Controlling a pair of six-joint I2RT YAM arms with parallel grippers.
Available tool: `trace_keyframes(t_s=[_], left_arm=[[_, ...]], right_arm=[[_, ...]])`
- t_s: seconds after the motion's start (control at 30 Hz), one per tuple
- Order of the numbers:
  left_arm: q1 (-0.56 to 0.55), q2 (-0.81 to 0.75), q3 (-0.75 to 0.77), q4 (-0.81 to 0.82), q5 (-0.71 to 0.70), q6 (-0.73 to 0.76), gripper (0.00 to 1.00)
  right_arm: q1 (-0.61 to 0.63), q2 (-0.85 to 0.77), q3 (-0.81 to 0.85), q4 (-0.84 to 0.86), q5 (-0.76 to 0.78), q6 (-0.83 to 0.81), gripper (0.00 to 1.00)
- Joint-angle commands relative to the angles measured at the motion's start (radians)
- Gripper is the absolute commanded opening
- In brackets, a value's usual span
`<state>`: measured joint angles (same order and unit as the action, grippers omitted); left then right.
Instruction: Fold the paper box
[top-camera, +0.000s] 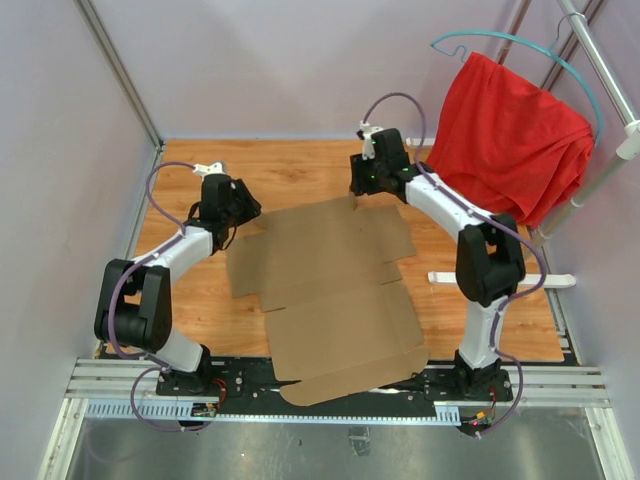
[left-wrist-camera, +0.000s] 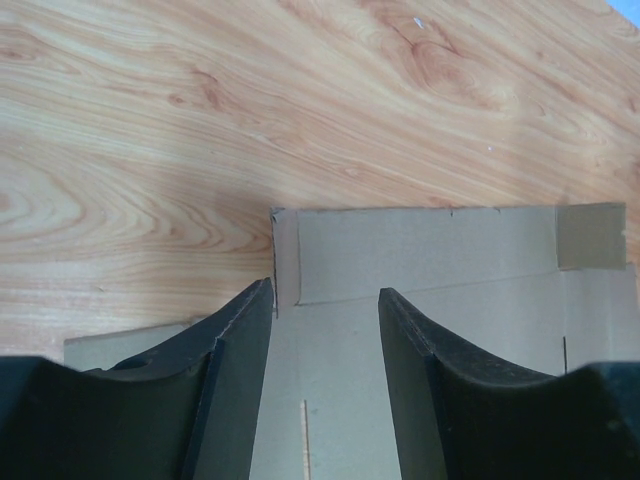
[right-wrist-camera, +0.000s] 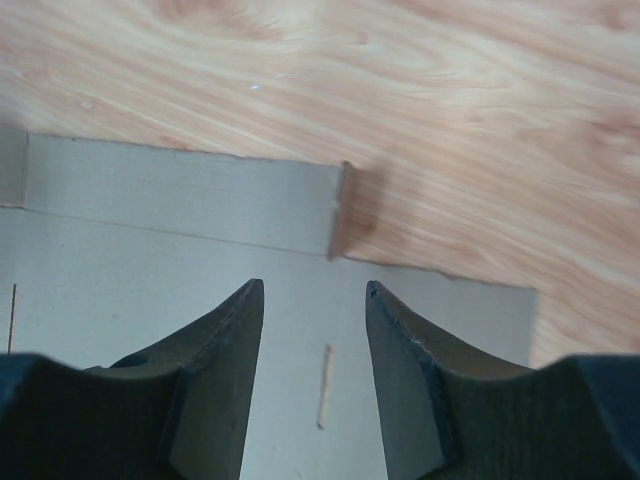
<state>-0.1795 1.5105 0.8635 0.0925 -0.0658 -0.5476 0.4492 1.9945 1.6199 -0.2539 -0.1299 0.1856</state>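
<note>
The paper box (top-camera: 335, 295) is a flat brown cardboard sheet with flaps and crease lines, lying unfolded on the wooden table (top-camera: 300, 170) between the arms. My left gripper (top-camera: 238, 222) hovers over the sheet's far left corner. In the left wrist view the left gripper (left-wrist-camera: 325, 292) is open, with bare cardboard (left-wrist-camera: 420, 250) showing between its fingers. My right gripper (top-camera: 362, 188) is above the sheet's far right corner. Seen from the right wrist, the right gripper (right-wrist-camera: 312, 285) is open too, over the cardboard (right-wrist-camera: 180, 200) with a short slit between the fingers. Neither holds anything.
A red cloth (top-camera: 510, 135) hangs on a teal hanger (top-camera: 520, 45) from a rack at the back right. A white bar (top-camera: 500, 279) lies at the table's right edge. The sheet's near flap overhangs the metal rail (top-camera: 330, 385) at the front.
</note>
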Motion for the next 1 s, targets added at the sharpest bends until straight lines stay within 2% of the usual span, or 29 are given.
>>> trace_keyframes(t_s=[0.0,0.2,0.4,0.83,0.97], left_arm=[[0.029,0.033,0.012,0.036,0.015,-0.007,0.53],[0.054,0.104,0.036,0.099,0.102,-0.035,0.51],[0.054,0.169,0.077,0.159,0.236,-0.089,0.45],[0.041,0.305,0.154,0.218,0.37,-0.166,0.38],[0.041,0.227,0.13,0.167,0.317,-0.136,0.37]], right_arm=[[-0.059,-0.132,-0.106,0.007,0.069,0.035,0.47],[-0.093,-0.274,-0.33,0.061,0.087,0.071,0.46],[-0.093,-0.371,-0.462,0.076,0.102,0.085,0.46],[-0.096,-0.382,-0.561,0.041,0.088,0.105,0.45],[-0.096,-0.404,-0.589,0.044,0.101,0.103,0.45]])
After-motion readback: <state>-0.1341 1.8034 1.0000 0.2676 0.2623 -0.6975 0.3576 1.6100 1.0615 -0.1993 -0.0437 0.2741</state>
